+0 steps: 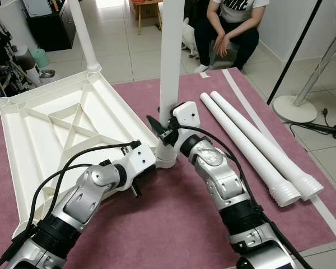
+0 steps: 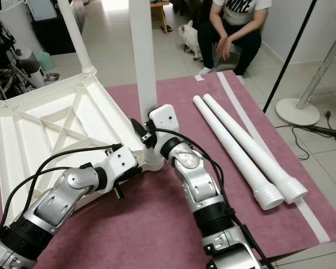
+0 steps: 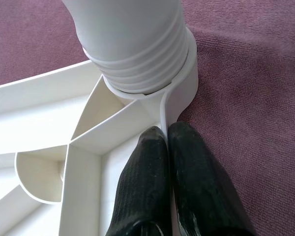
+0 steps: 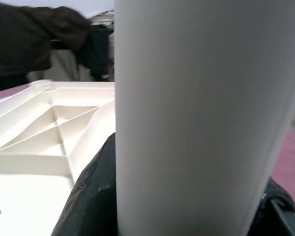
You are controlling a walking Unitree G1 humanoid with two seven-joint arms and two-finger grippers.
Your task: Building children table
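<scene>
Seating white plastic tube leg in upturned white tabletop near-corner socket | right gripper clasps leg upright | left gripper pinches tabletop rim, steadying

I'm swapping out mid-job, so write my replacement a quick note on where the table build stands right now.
Left hand: fingers shut on the rim of the tabletop, at the near corner socket.
Right hand: closed around the upright leg standing in that socket; its threads still show above the socket in the left wrist view.
Tabletop lies upside down on the purple mat. Another leg stands in the far corner.
Left: seat this leg fully, then fit the two loose legs lying on the mat to the right.
</scene>
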